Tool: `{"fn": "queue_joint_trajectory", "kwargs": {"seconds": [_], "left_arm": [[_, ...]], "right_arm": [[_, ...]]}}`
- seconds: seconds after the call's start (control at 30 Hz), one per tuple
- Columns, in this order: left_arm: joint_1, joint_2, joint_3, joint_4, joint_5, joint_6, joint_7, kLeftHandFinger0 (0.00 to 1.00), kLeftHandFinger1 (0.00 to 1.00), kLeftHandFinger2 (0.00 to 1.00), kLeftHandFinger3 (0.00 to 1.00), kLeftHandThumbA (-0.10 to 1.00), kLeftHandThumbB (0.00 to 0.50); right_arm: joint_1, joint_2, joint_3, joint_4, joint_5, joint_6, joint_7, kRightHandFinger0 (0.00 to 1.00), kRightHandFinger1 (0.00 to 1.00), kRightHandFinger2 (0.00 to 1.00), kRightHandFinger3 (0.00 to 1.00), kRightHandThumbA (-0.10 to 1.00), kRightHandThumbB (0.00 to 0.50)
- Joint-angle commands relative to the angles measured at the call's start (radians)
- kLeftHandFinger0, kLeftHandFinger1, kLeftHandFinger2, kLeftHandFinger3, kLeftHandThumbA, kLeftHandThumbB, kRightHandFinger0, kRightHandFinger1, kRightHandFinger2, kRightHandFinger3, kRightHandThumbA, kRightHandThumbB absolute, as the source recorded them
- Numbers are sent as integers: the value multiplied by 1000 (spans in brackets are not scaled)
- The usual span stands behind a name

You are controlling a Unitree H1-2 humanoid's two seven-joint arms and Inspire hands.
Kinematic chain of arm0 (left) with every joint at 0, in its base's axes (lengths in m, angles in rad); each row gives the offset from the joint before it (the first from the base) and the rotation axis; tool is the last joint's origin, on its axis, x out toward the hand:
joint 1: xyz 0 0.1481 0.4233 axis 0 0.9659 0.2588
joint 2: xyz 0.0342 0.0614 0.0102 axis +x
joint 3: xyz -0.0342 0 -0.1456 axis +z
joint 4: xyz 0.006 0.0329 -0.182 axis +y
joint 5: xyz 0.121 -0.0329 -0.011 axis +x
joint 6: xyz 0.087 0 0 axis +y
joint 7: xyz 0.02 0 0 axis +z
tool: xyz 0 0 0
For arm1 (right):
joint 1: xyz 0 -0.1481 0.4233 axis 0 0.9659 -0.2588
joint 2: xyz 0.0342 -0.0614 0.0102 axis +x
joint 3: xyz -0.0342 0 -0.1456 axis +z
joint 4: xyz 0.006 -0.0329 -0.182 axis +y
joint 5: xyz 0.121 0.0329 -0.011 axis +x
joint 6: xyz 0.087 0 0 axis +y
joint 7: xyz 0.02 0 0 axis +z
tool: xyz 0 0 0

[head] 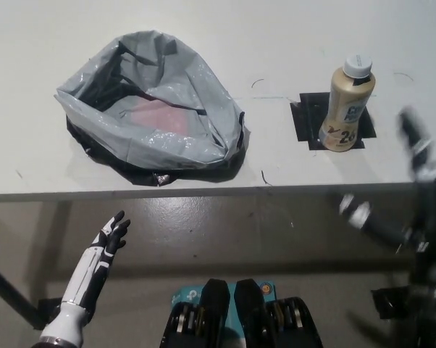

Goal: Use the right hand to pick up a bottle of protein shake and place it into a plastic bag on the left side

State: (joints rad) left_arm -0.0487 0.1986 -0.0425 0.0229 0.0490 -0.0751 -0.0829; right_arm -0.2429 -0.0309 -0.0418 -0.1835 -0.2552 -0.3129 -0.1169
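A beige protein shake bottle (347, 106) with a white cap stands upright on a black tape square (308, 119) at the right of the white table. To its left lies a grey plastic bag (156, 109), its mouth open upward and something pink showing inside. My black right hand (410, 192) hovers at the table's front edge, right of and below the bottle, blurred, fingers spread and holding nothing. My white left hand (102, 250) rests low at the lower left, below the table edge, fingers apart and empty.
The table's front edge (203, 192) runs across the middle of the picture, with brown floor below it. A dark bar crosses the floor at the lower left.
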Motion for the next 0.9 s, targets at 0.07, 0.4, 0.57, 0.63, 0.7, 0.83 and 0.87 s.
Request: {"fn": "queue_joint_trajectory", "kwargs": {"seconds": [0.07, 0.4, 0.57, 0.63, 0.7, 0.83, 0.87], "left_arm": [[-10, 15, 5, -35, -4, -58, -17, 1000, 1000, 1000, 1000, 1000, 143], [-10, 12, 15, -34, -33, -62, -30, 1000, 1000, 1000, 1000, 1000, 130], [-10, 8, 19, -28, -53, -58, -39, 1000, 1000, 1000, 1000, 1000, 129], [-11, 9, 19, -27, -51, -61, -38, 1000, 1000, 1000, 1000, 1000, 147], [-11, 9, 18, -28, -50, -61, -38, 1000, 1000, 1000, 1000, 1000, 140], [-7, 8, 17, -27, -51, -69, -38, 1000, 1000, 1000, 1000, 1000, 145], [-8, 9, 16, -26, -51, -71, -37, 1000, 1000, 1000, 1000, 1000, 146]], "right_arm": [[-134, 4, -56, 32, -33, 78, -60, 1000, 1000, 1000, 1000, 1000, 365], [-288, -6, -63, 232, -39, 178, -76, 1000, 1000, 1000, 1000, 1000, 384], [-362, -7, -69, 359, -8, 218, -75, 1000, 1000, 1000, 1000, 1000, 401], [-383, -3, -65, 386, -9, 235, -75, 1000, 1000, 1000, 1000, 1000, 386], [-405, 0, -61, 421, -7, 226, -80, 1000, 1000, 1000, 1000, 1000, 375], [-449, 2, -66, 481, 19, 211, -85, 1000, 1000, 1000, 1000, 995, 360], [-453, 1, -67, 487, 21, 207, -87, 1000, 1000, 1000, 1000, 994, 362]]}}
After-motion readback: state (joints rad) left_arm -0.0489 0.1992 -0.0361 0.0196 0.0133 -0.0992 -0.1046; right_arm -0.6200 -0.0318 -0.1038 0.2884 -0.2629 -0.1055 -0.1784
